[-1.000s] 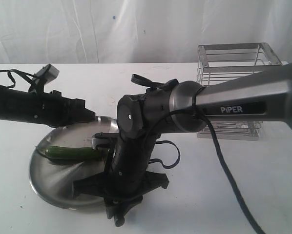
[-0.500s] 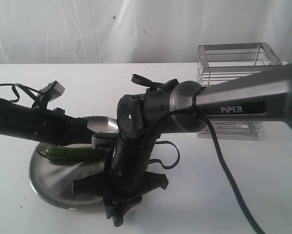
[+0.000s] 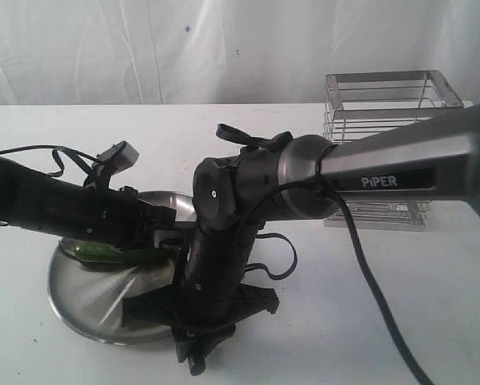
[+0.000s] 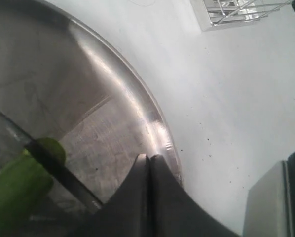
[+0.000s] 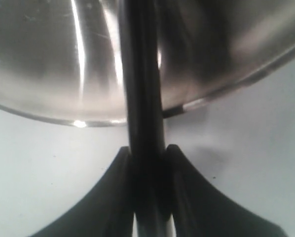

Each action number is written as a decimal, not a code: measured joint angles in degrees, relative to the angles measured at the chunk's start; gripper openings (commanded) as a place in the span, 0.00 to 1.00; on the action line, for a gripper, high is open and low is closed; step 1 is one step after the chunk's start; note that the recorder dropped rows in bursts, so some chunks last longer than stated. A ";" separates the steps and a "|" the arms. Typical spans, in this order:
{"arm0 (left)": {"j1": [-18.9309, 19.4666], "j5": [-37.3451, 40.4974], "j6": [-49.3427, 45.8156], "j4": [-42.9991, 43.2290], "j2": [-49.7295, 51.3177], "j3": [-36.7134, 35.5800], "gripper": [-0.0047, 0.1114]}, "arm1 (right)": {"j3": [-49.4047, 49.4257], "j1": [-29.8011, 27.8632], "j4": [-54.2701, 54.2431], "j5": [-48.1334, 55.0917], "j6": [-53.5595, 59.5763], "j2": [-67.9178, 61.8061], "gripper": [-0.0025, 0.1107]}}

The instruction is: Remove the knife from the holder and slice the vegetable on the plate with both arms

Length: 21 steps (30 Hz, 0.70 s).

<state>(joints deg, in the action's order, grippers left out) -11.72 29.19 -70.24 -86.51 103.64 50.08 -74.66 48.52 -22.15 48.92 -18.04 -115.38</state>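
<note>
The exterior view shows a flat white table [image 3: 453,281] before a draped white cloth backdrop [image 3: 144,48]. At the far right stands the tall box-shaped holder [image 3: 384,104] of horizontal silver wires with a flat steel rim. At the near left lies the round, shallow stainless-steel plate [image 3: 79,309], shiny and faintly scuffed. On the plate rests the slender glossy dark-green vegetable [image 3: 103,253], partly covered by the matt black left arm [image 3: 55,208]. This arm reaches in low from the left. The right arm [image 3: 384,172], with its grey "PIPER" section, bends down steeply at the plate's right edge and hides the cutting spot.

The left wrist view shows that spot. The thin dark blade of the slim black knife [image 4: 63,173] crosses the vegetable close to its pale green end. The left gripper [image 4: 148,160] has its fingertips pressed together with nothing between them, low over the plate near its curved rim.

The right wrist view alone shows the grip. The right gripper [image 5: 147,153] has its jaws clamped narrowly on the knife's black handle. The handle runs out over the plate's bright, streaked rim.
</note>
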 measured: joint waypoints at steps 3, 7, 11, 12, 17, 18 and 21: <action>-0.67 -1.76 0.11 0.00 -0.22 0.00 0.04 | 0.00 0.00 0.00 0.25 -0.41 -0.13 0.02; -0.78 -3.00 0.11 0.00 -0.30 0.00 0.04 | 0.00 0.00 0.00 0.25 -0.78 -0.25 0.02; -0.78 -3.51 0.11 0.00 -0.33 0.00 0.04 | 0.00 0.00 0.00 0.25 -0.86 -0.25 0.02; -0.78 -3.63 0.22 0.00 -0.33 0.00 0.04 | 0.00 0.00 0.00 0.25 -0.86 -0.25 0.02; -0.87 -5.25 0.34 -0.85 -0.33 0.00 0.04 | 0.00 0.00 0.00 0.14 -1.27 -0.25 0.02; -0.74 -5.56 0.34 -0.88 -0.33 0.00 0.04 | 0.00 0.00 0.00 -0.03 -1.27 -0.25 0.02; 0.69 -6.11 0.23 -1.12 -0.33 0.00 0.04 | 0.00 0.00 0.00 -1.04 -1.36 -0.25 0.02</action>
<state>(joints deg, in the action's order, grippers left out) -11.03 23.08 -70.01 -87.64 103.31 50.08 -74.66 48.52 -22.15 47.88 -19.41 -115.63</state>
